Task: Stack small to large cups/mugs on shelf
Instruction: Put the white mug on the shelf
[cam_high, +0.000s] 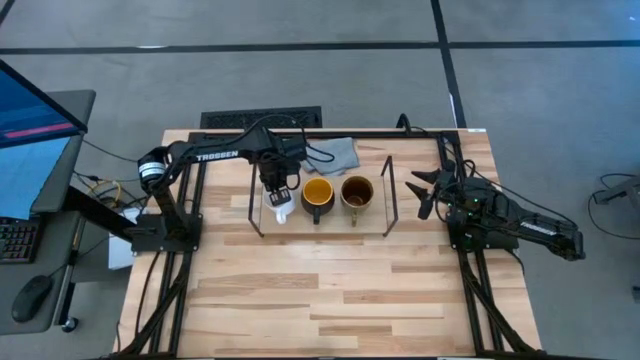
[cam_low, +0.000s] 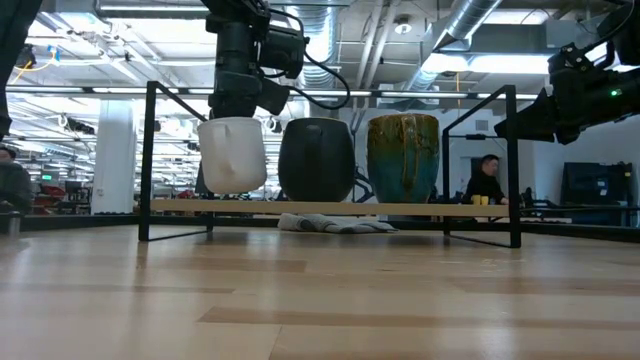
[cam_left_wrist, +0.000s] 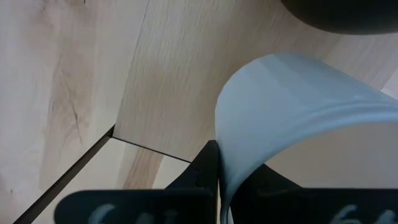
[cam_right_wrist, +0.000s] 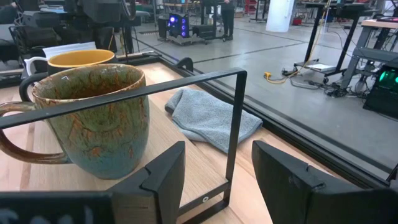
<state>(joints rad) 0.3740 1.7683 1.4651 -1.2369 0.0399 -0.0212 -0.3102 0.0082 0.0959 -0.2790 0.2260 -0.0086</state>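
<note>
The shelf (cam_high: 322, 228) stands at the table's far middle, a wire rack with a light wooden base (cam_low: 330, 208). The dark mug with yellow inside (cam_high: 317, 192) and the brown-glazed mug (cam_high: 357, 192) stand on the base. My left gripper (cam_high: 277, 193) is shut on the small white mug (cam_low: 232, 155) at the shelf's left end. My right gripper (cam_high: 423, 196) is open and empty, just outside the shelf's right end frame (cam_right_wrist: 233, 124). It faces the brown-glazed mug (cam_right_wrist: 93, 124). My left gripper holds the white mug by its rim wall (cam_left_wrist: 231, 155), one finger (cam_left_wrist: 205, 168) outside and one inside. The fingers come from above, pointing down. The mug hangs nearly upright below them, its bottom (cam_low: 232, 190) just above the shelf's wooden base, beside the dark mug (cam_low: 316, 160).
A grey cloth (cam_high: 338, 152) lies on the table behind the shelf. A black metal frame (cam_high: 330, 133) edges the table's far side. Bare wood (cam_high: 330, 300) stretches toward the near edge. A person (cam_low: 487, 180) sits in the room beyond.
</note>
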